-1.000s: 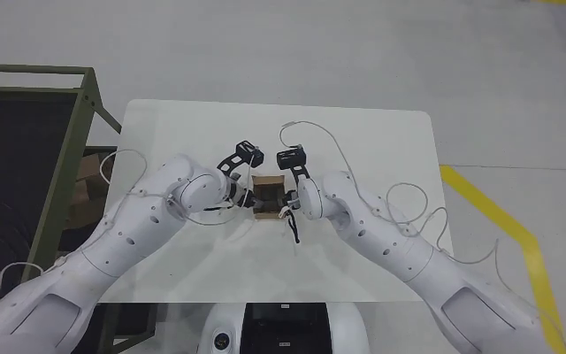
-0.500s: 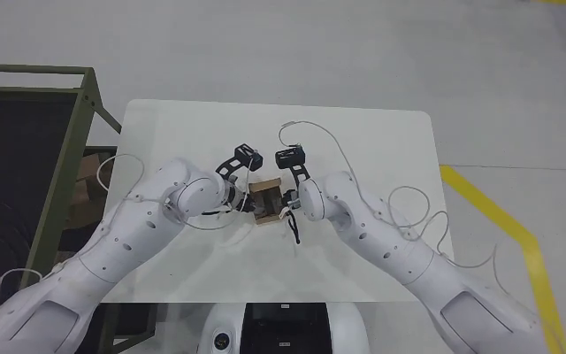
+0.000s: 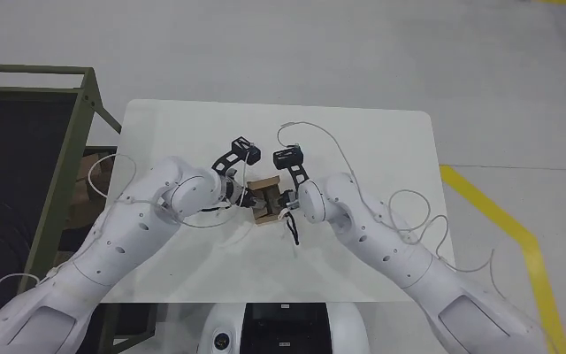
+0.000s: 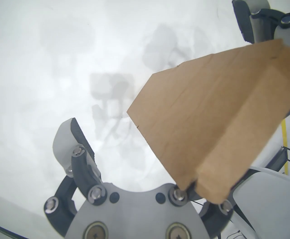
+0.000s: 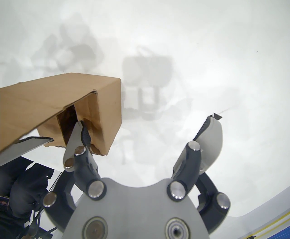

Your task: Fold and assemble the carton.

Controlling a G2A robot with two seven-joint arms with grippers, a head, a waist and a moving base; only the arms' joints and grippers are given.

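A small brown carton (image 3: pixel 264 198) sits at the middle of the white table (image 3: pixel 354 142), between both grippers. In the right wrist view the carton (image 5: pixel 68 99) shows an open end. My right gripper (image 5: pixel 145 122) is open, with one finger (image 5: pixel 79 135) poked into that opening and the other out over bare table. In the left wrist view a carton flap and side (image 4: pixel 204 108) lie across one side of my left gripper (image 4: pixel 142 138). That gripper is open: one finger (image 4: pixel 74 140) stands free and the other is hidden behind the cardboard. The right gripper's finger (image 4: pixel 247 20) shows beyond the carton.
A green metal rack (image 3: pixel 80 115) stands off the table's left side, with cardboard (image 3: pixel 84 190) beneath it. A yellow floor line (image 3: pixel 495 212) runs on the right. Thin cables (image 3: pixel 327 137) loop over the right arm. Bare tabletop lies all around the carton.
Both wrists have shifted slightly to the left, and the carton between them has moved and turned a little with them. Both grippers have opened a little wider.
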